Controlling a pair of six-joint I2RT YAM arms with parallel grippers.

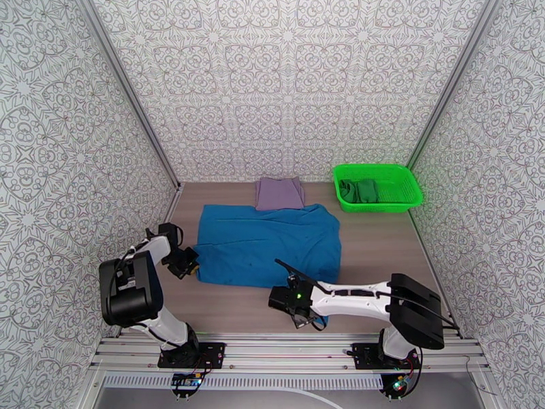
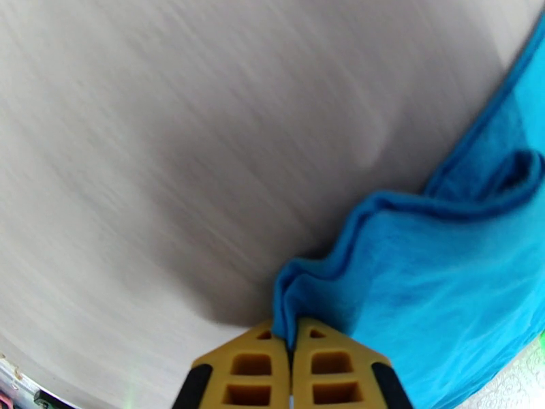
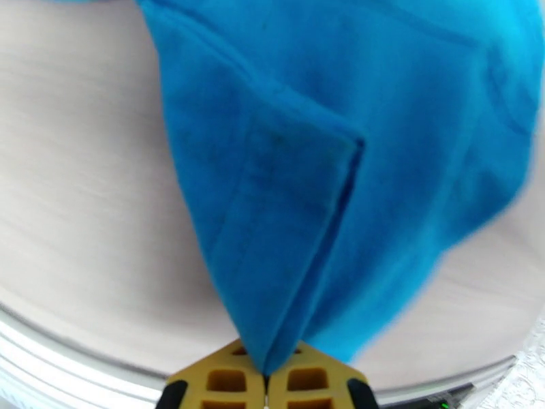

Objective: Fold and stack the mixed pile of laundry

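A bright blue garment [image 1: 269, 243] lies spread across the middle of the table. My left gripper [image 1: 189, 265] is shut on its near-left corner, and the left wrist view shows blue cloth [image 2: 422, 281] pinched between the yellow fingers [image 2: 262, 366]. Near the table's front edge my right gripper [image 1: 304, 317] is shut on a near-right part of the same garment; the blue fabric [image 3: 327, 172] hangs stretched from its fingertips [image 3: 266, 373]. A folded lavender-grey garment [image 1: 279, 193] rests behind the blue one. A dark green garment [image 1: 359, 190] sits inside the basket.
The bright green mesh basket [image 1: 402, 199] stands at the back right corner. Patterned walls close in the table on three sides. A metal rail [image 1: 286, 349] runs along the near edge by the arm bases. Bare wood [image 1: 381, 247] shows right of the blue garment.
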